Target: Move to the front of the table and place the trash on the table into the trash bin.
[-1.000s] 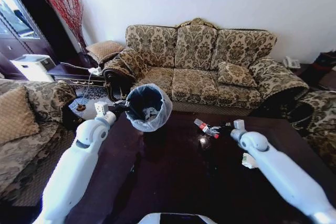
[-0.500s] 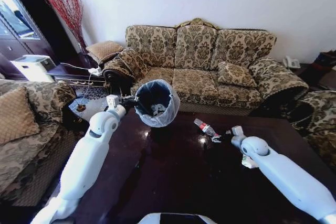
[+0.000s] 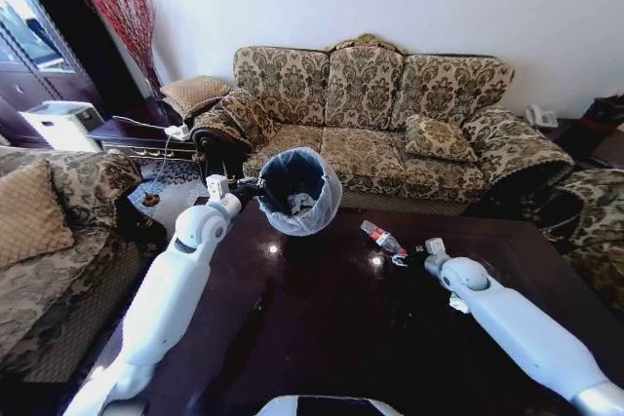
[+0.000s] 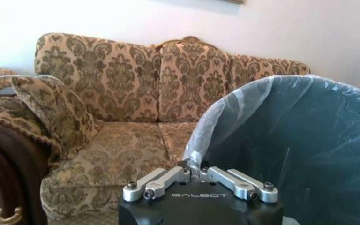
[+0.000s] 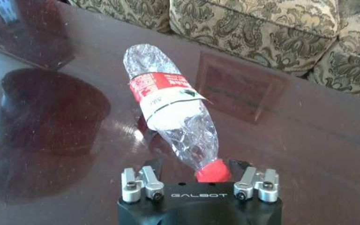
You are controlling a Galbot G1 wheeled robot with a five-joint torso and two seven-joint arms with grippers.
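Left claw (image 3: 250,185) is clenched on the bag-lined rim of the trash bin (image 3: 299,190), holding it lifted and tipped, mouth facing up and toward the robot; likely kept that way so trash can be dropped in from the worktop side. In the left wrist view the claw (image 4: 196,169) pinches the bag edge of the bin (image 4: 292,140). White paper wads already sit inside the bin.

Right claw (image 5: 213,171) is spread around the red cap end of the bottle (image 5: 170,112), fingers either side, not squeezed shut; looks like a grasp being set up at the neck.

Bottle (image 3: 383,239) lies flat on the dark worktop (image 3: 322,328), right of the bin. Long axis runs away from the claw (image 3: 408,256): cap toward the robot, base toward the sofa (image 3: 370,104). A white paper wad (image 3: 458,303) lies beside the right arm.
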